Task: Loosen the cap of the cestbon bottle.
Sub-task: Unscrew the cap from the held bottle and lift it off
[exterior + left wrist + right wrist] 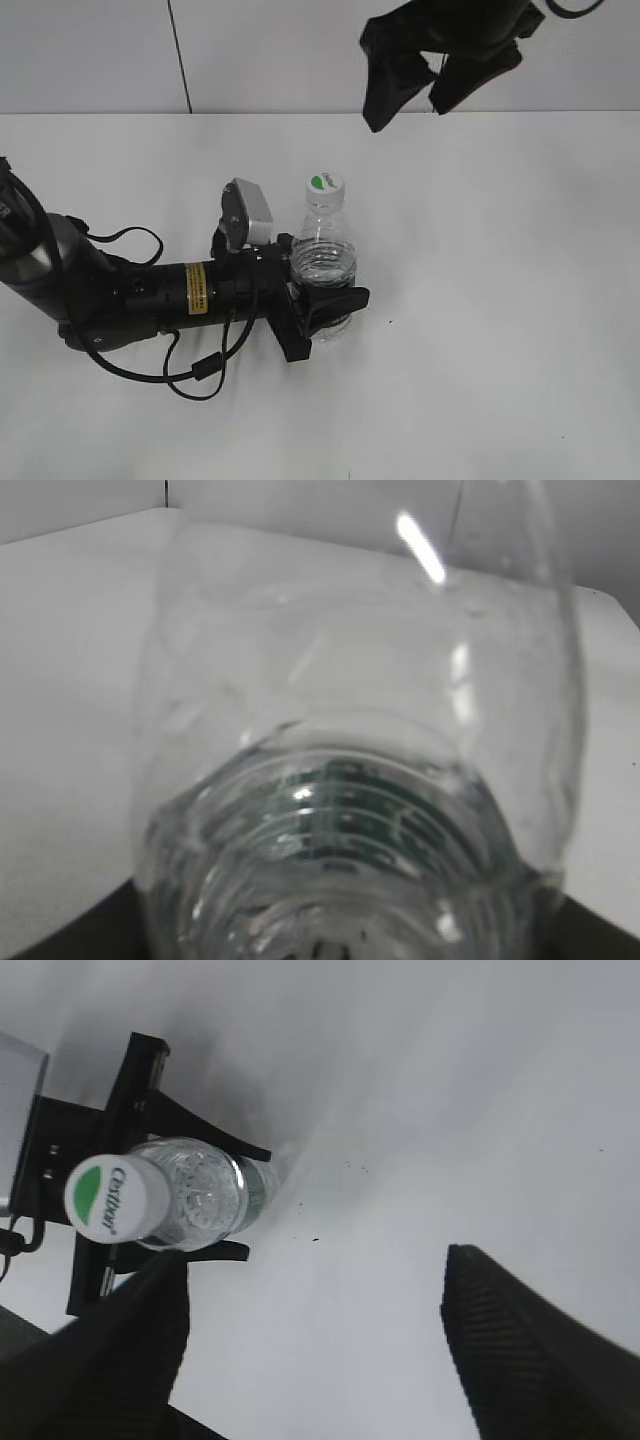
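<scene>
The cestbon bottle (323,262) stands upright on the white table, clear with ribbed shoulders. Its white cap (324,185) with a green mark is on top. My left gripper (325,300) is shut on the bottle's lower body. The left wrist view is filled by the bottle (350,780) seen close up. My right gripper (410,95) hangs open and empty high above the table, up and to the right of the cap. In the right wrist view the cap (113,1198) and bottle (205,1195) lie left of the open fingers (315,1305).
The left arm (130,295) lies low along the table from the left edge, with a loose black cable (195,370) in front of it. The white table (500,300) meets a pale wall at the back.
</scene>
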Controlling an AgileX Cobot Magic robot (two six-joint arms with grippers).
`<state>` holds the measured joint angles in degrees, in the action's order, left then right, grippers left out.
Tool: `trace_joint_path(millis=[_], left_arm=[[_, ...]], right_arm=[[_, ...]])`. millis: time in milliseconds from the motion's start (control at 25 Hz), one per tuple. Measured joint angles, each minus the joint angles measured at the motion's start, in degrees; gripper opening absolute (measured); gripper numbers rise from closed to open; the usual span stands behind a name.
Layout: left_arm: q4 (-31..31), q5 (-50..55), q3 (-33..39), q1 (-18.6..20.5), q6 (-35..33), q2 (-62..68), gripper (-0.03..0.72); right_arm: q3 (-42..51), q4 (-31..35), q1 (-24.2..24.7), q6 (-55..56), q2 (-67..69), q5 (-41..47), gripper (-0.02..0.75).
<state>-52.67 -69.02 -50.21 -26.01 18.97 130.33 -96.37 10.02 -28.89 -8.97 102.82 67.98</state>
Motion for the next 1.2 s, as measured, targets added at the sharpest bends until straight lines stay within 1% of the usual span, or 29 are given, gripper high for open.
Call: trace_joint_path(millis=[200,360,640,920,1200], left_arm=[[-0.23,0.00,0.00,0.00,-0.21,0.00,0.401],[-1.08,0.12,0.00,0.00,-3.05,0.00,0.401],[-1.28,0.18,-0.11,0.00,-3.82,0.00,0.401],[-1.28,0.52,-0.11,0.00,-3.82,0.00,0.401],[-1.21,0.70,-0.17,-0.02,-3.82,0.00,0.401]], right_arm=[[-7.85,0.00,-2.80,1.81,5.95,1.38,0.596],[-11.10,0.00,-3.59,3.18,9.58,1.53,0.596],[-11.46,0.10,-5.12,3.79,11.01,1.64,0.596],[-11.29,0.10,-8.35,4.12,11.03,1.64,0.596],[-7.46,-0.33,-9.71,4.49,11.03,1.70,0.596]])
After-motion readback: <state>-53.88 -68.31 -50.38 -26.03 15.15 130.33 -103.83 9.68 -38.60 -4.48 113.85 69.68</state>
